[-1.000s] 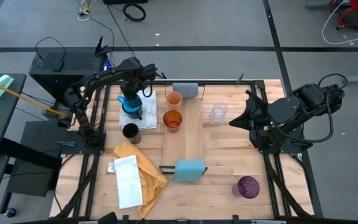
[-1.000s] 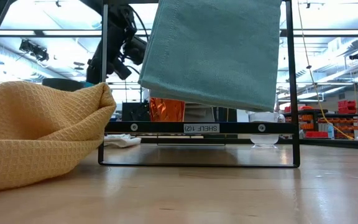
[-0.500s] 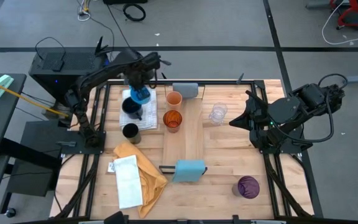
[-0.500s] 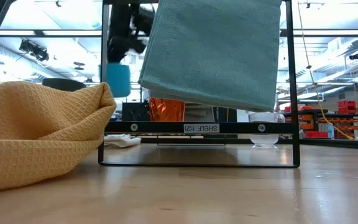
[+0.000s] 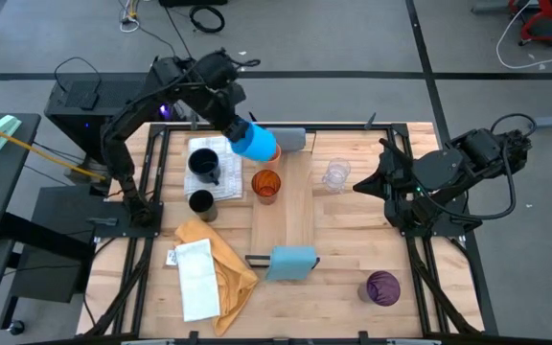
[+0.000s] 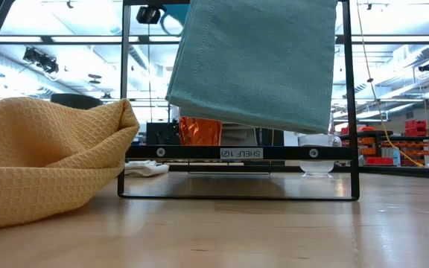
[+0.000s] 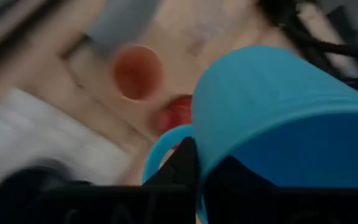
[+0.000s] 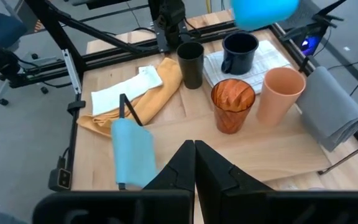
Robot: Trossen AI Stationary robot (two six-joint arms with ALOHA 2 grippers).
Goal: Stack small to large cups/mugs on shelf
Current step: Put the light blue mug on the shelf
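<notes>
Even, bright overhead light fills the high view; shadows under the cups are short and soft, and the pale tabletop shows no glare.

The low view looks toward rows of ceiling lamps, so the hanging teal cloth and yellow cloth stand partly backlit, and the near wood is soft and out of focus.

The left wrist view is heavily smeared by motion: the bright blue mug held in the left gripper's fingers stays fairly sharp, but the orange cup beyond it is blurred.

The right wrist view is sharp, except the blue mug, which is blurred and far beyond its fingers.
</notes>
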